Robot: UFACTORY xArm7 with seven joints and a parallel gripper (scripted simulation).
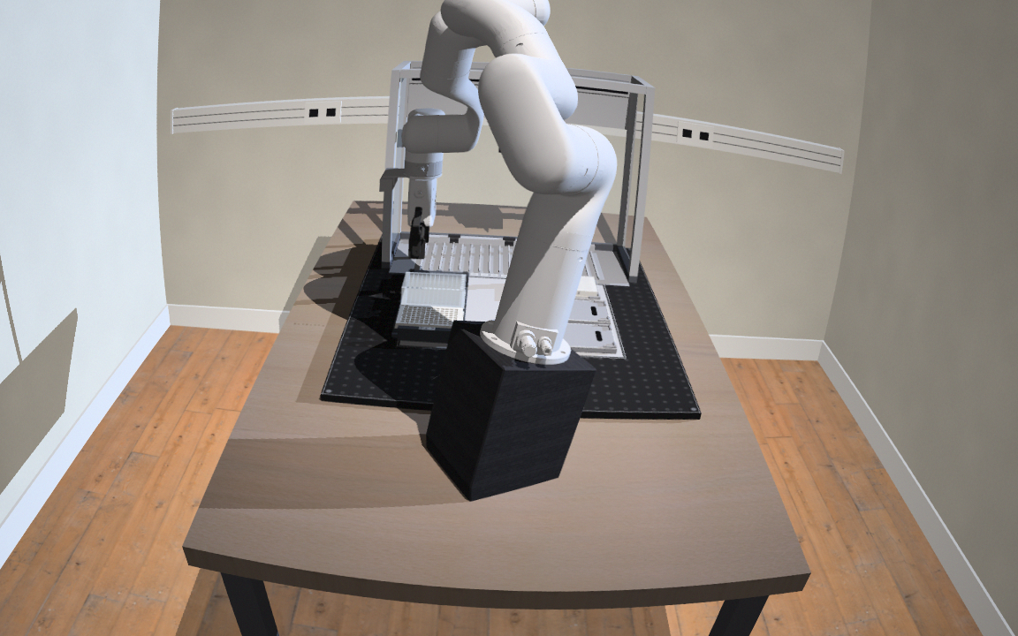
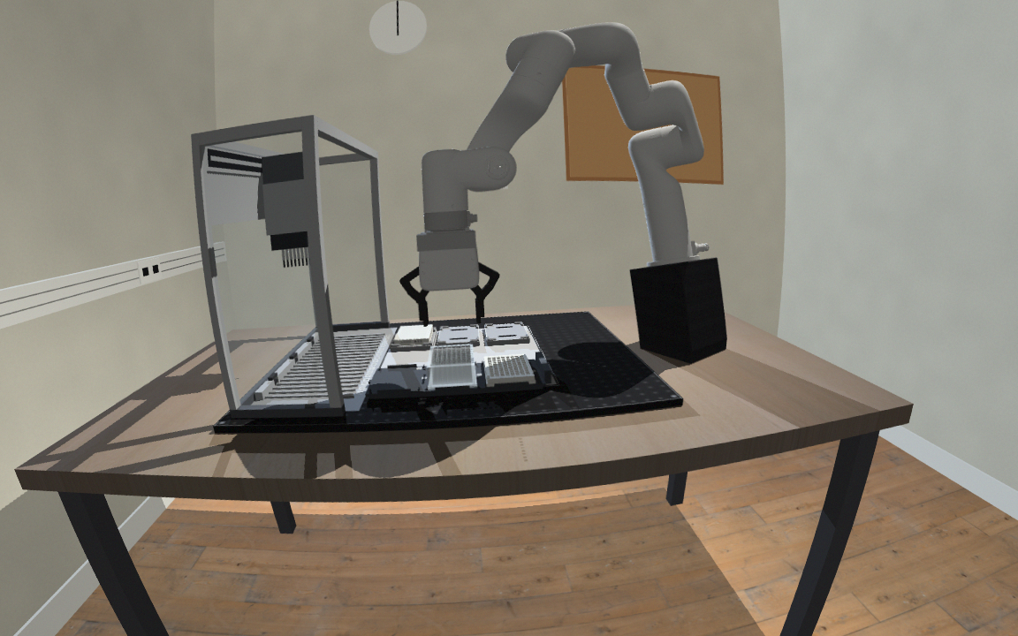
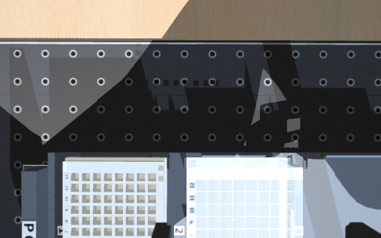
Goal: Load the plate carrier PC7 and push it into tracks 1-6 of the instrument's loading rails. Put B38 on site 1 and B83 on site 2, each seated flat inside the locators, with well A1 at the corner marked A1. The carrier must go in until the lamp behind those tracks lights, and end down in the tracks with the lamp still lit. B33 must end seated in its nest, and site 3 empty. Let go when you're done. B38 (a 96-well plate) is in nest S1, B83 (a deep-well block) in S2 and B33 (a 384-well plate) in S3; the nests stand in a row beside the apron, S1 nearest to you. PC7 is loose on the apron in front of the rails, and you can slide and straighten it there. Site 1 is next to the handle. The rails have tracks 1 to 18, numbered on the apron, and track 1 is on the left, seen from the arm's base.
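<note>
The dark carrier PC7 [image 2: 457, 373] lies on the apron in front of the rails [image 2: 322, 363]. In the wrist view the plate B38 [image 3: 112, 198], with dark wells, sits on site 1 beside the handle [image 3: 33, 201]. The taller pale block B83 [image 3: 243, 198] sits on site 2, and site 3 [image 3: 359, 178] holds nothing. The white plate B33 [image 2: 411, 336] sits in the nest nearest the rails. My gripper [image 2: 449, 304] is open and empty, and hangs above the carrier's site 2 side. Its fingertips show at the bottom edge of the wrist view [image 3: 260, 231].
The frame of the instrument [image 2: 283, 261] stands over the rails, with a pipetting head hanging inside it. The two nests nearer the arm's base [image 2: 481, 333] hold no plates. The black perforated baseplate [image 3: 190, 99] ends at a wooden table edge. The arm's black pedestal [image 1: 505, 411] stands in front.
</note>
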